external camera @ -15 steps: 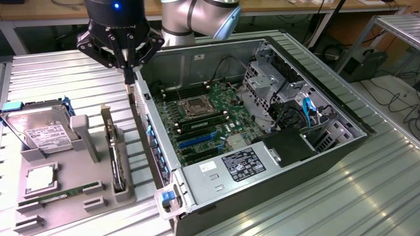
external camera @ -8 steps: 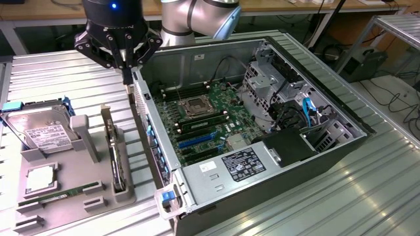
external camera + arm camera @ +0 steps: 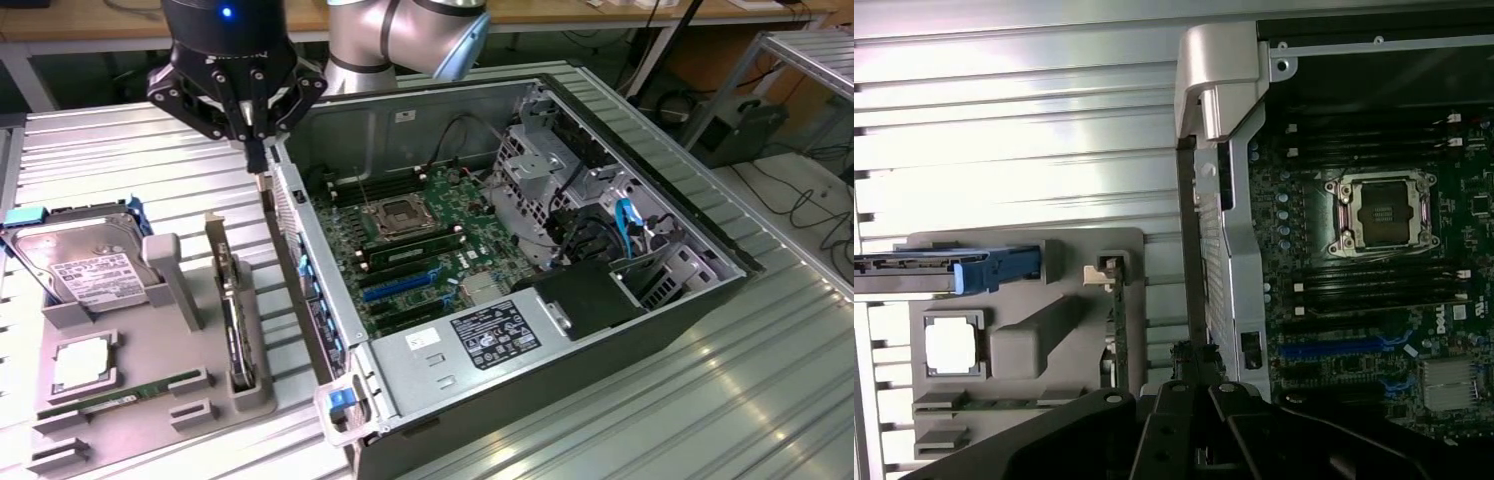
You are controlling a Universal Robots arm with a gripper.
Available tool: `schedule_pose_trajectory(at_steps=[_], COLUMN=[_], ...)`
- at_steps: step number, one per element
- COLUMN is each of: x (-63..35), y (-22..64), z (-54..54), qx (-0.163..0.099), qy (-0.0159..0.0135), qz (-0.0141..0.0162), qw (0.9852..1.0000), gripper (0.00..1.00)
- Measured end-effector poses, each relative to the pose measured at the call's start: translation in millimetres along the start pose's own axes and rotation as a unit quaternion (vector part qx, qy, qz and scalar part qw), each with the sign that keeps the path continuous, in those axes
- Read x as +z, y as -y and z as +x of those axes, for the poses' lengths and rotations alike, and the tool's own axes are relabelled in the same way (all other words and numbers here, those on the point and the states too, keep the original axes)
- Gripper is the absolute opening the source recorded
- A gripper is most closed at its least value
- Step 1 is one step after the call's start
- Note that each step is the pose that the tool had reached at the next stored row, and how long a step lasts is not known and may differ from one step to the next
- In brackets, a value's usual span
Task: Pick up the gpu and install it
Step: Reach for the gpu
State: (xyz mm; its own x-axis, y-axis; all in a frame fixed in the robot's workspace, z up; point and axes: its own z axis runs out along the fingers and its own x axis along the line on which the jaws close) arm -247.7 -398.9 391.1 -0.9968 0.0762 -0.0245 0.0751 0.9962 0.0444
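Note:
The gpu (image 3: 238, 335) stands on edge in a slot of the grey holder (image 3: 147, 400), a thin dark card with its silver bracket (image 3: 214, 245) at the far end. In the wrist view the gpu (image 3: 1119, 330) appears as a narrow strip in the grey holder (image 3: 1034, 330). My gripper (image 3: 256, 160) hangs above the gap between the holder and the computer case's near wall, beyond the card's bracket end. Its fingers are shut together with nothing between them. It is well apart from the card. In the wrist view, my gripper (image 3: 1189, 355) points at the case wall's edge.
The open computer case (image 3: 667, 300) lies on its side with the motherboard (image 3: 414, 250) and blue slots (image 3: 400, 287) exposed. The holder also carries a hard drive in a blue frame (image 3: 80, 265), a CPU (image 3: 83, 362) and a green RAM stick (image 3: 120, 395). The table is ribbed metal.

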Motion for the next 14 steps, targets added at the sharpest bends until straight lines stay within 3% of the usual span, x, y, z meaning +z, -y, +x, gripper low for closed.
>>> schedule_pose_trajectory(at_steps=[14], x=[0.0], y=[0.5], z=[5.8], qx=[0.0], qy=[0.0], qz=[0.0001], qw=[1.0], gripper=[0.11])
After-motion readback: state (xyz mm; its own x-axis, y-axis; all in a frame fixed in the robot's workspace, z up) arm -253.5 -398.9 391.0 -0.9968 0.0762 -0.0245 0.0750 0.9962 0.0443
